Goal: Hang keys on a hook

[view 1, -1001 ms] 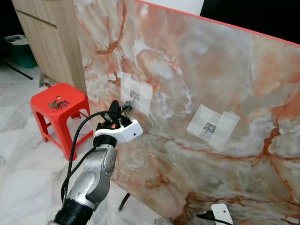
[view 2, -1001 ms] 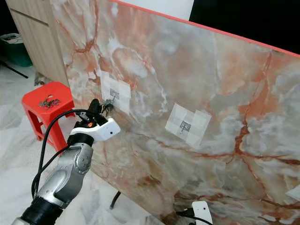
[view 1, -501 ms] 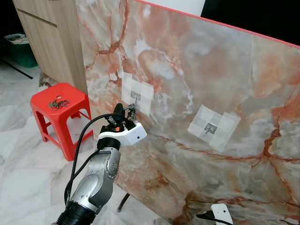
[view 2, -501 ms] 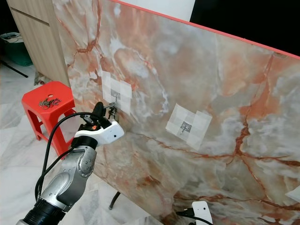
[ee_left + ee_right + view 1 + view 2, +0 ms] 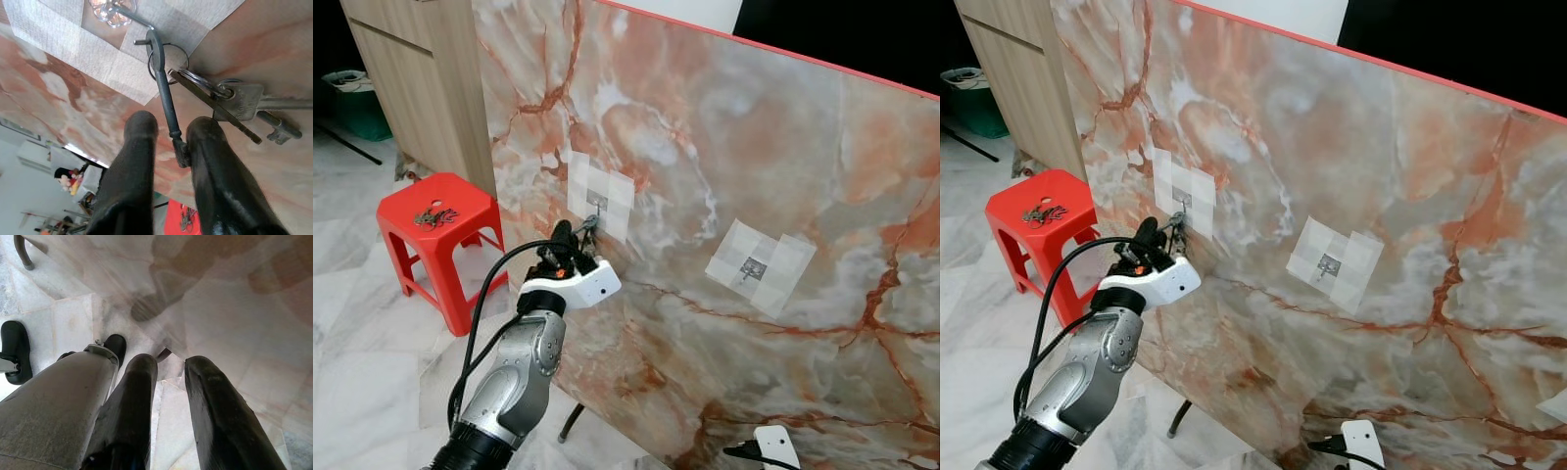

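Right gripper (image 5: 168,369): hangs idle near the floor, its two black fingers set a narrow gap apart with nothing between them; below it lie pale floor tiles (image 5: 73,320) and the robot's own leg.

Left gripper (image 5: 171,128): raised against the marble panel (image 5: 783,166), at about 7 o'clock from the left hook (image 5: 596,204). In the left wrist view its two fingers (image 5: 139,147) stand a narrow gap apart, and the long dark key (image 5: 165,95) runs down between them, touching or nearly touching one finger near its lower end. Whether the fingers press on it cannot be told.

Keys (image 5: 234,100): a small bunch at the left hook, close against the panel. The long dark key's long axis runs from the hook straight toward the gripper, head at the hook, tip between the fingers. A thin wire ring (image 5: 168,58) sits at its head, around or just beside the hook's arm; which cannot be told. A flat silver key and a darker key fan out sideways from a second ring, long axes roughly across that of the dark key. Markings on the silver key are too small to read.

Left hook: a metal hook on a clear base, stuck on a pale taped patch (image 5: 599,199).

Second hook (image 5: 750,264): on its own taped patch, well apart at 3 o'clock from the first, bare.

Red stool (image 5: 438,220): at 9 o'clock from the gripper, on the floor; a second bunch of keys (image 5: 434,216) lies on its seat.

Farther off stands a wooden cabinet (image 5: 421,78), with a green bin (image 5: 354,103) beside it holding pale contents.
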Tool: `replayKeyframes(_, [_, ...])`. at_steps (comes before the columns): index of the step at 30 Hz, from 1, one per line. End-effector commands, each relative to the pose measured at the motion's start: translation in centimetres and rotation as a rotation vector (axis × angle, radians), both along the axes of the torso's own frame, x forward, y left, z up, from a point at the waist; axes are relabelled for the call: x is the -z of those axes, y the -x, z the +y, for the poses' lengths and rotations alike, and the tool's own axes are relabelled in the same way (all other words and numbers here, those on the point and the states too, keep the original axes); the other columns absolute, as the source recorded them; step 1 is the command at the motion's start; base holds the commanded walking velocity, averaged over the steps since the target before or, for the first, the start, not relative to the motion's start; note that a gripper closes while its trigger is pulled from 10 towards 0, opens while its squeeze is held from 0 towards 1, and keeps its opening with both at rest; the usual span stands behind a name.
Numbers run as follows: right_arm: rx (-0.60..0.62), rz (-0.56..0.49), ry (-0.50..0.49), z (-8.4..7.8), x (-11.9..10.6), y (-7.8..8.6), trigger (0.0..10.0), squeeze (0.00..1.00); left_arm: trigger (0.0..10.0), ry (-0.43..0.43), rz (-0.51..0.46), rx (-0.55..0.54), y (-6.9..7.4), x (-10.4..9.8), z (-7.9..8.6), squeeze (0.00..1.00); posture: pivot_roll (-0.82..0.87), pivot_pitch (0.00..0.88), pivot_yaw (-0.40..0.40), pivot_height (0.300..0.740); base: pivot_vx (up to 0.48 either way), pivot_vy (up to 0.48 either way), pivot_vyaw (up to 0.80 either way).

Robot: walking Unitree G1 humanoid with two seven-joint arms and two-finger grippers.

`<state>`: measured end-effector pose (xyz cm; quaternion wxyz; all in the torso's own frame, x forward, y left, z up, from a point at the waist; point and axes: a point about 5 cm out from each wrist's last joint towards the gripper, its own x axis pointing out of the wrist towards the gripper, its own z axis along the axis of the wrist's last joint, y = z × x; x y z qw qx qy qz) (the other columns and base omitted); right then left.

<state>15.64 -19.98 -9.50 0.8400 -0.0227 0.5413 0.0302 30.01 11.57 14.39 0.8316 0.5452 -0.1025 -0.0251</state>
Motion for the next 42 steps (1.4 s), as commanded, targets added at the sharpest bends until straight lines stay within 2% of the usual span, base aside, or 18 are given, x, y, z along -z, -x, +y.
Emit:
replayKeyframes(1, [-0.001,-0.007,0.016,-0.6,-0.2,-0.2,10.0,0.0,10.0,0.011,0.03,0.017,0.2,0.5,-0.3,1.0,0.03,0.0,-0.165,0.74,0.0,0.0,0.0])
replayKeyframes(8, [-0.004,-0.006,0.016,-0.6,-0.2,-0.2,10.0,0.0,10.0,0.002,0.079,0.092,0.8,1.3,-0.9,1.0,0.04,0.0,-0.165,0.74,0.0,0.0,0.0])
replayKeyframes(16, [-0.003,-0.006,0.014,-0.5,-0.2,-0.2,10.0,0.0,10.0,0.036,0.113,0.084,2.1,2.2,0.0,1.0,0.04,0.0,-0.164,0.74,0.0,0.0,0.0])
replayKeyframes(19, [-0.003,-0.005,0.012,-0.5,-0.1,-0.1,10.0,0.0,10.0,0.274,0.159,0.05,3.0,2.7,1.3,1.0,0.05,0.0,-0.161,0.74,0.0,0.0,0.0])
replayKeyframes(20, [-0.003,-0.004,0.012,-0.5,-0.1,-0.1,10.0,0.0,10.0,0.434,0.167,0.024,3.4,3.0,2.1,0.96,0.05,0.0,-0.16,0.74,0.0,0.0,0.0])
replayKeyframes(21, [-0.002,-0.004,0.011,-0.5,-0.1,-0.1,10.0,0.0,10.0,0.491,0.17,0.014,3.5,3.1,2.4,0.78,0.04,0.0,-0.159,0.74,0.0,0.0,0.0])
replayKeyframes(22, [-0.002,-0.004,0.011,-0.5,-0.1,-0.1,10.0,0.0,10.0,0.527,0.173,0.008,3.6,3.1,2.6,0.78,0.04,0.0,-0.159,0.74,0.0,0.0,0.0])
replayKeyframes(23, [0.0,-0.004,0.009,-0.4,-0.1,-0.1,10.0,0.0,10.0,0.601,0.173,-0.02,4.2,3.5,3.9,0.0,0.04,0.0,-0.156,0.74,0.0,0.0,0.0])
replayKeyframes(24, [0.0,-0.004,0.009,-0.4,-0.1,-0.1,10.0,0.0,10.0,0.601,0.173,-0.02,4.2,3.5,3.9,0.0,0.04,0.0,-0.156,0.74,0.0,0.0,0.0])
replayKeyframes(27, [-0.003,0.0,0.011,-0.4,-0.1,-0.1,10.0,0.0,10.0,0.819,0.209,-0.195,5.2,5.8,7.5,0.0,0.06,0.0,-0.155,0.74,0.0,0.0,0.0])
replayKeyframes(29, [-0.002,0.002,0.012,-0.4,-0.1,-0.1,10.0,0.0,10.0,0.883,0.229,-0.266,5.6,7.0,8.8,0.0,0.06,0.0,-0.154,0.74,0.0,0.0,0.0])
replayKeyframes(32, [0.003,0.001,0.009,-0.3,-0.1,-0.1,10.0,0.0,10.0,1.019,0.321,-0.435,6.9,10.9,11.6,0.0,0.05,0.0,-0.138,0.74,0.0,0.0,0.0])
replayKeyframes(33, [0.011,-0.001,0.006,-0.2,-0.1,-0.1,10.0,0.0,10.0,1.007,0.404,-0.493,7.5,12.9,12.3,0.0,0.04,0.0,-0.131,0.74,0.0,0.0,0.0])
replayKeyframes(36, [0.022,-0.002,0.0,0.0,0.0,-0.1,10.0,0.0,10.0,0.987,0.533,-0.58,9.2,15.9,13.3,0.0,0.04,0.0,-0.117,0.74,0.0,0.0,0.0])
replayKeyframes(37, [0.022,-0.002,0.0,0.0,0.0,-0.1,10.0,0.0,10.0,0.987,0.533,-0.58,9.2,15.9,13.3,0.0,0.04,0.0,-0.117,0.74,0.0,0.0,0.0])
replayKeyframes(39, [0.03,-0.003,-0.002,0.1,0.0,-0.1,10.0,0.0,10.0,1.044,0.638,-0.64,10.5,18.1,13.3,0.0,0.03,0.0,-0.112,0.74,0.0,0.0,0.0])
replayKeyframes(40, [0.03,-0.003,-0.002,0.1,0.0,-0.1,10.0,0.0,10.0,1.044,0.638,-0.64,10.5,18.1,13.3,0.0,0.03,0.0,-0.112,0.74,0.0,0.0,0.0])
replayKeyframes(42, [0.041,-0.003,-0.001,0.2,0.0,0.0,10.0,0.0,10.0,1.015,0.759,-0.663,12.0,19.9,12.7,0.0,0.03,0.0,-0.103,0.74,0.0,0.0,0.0])
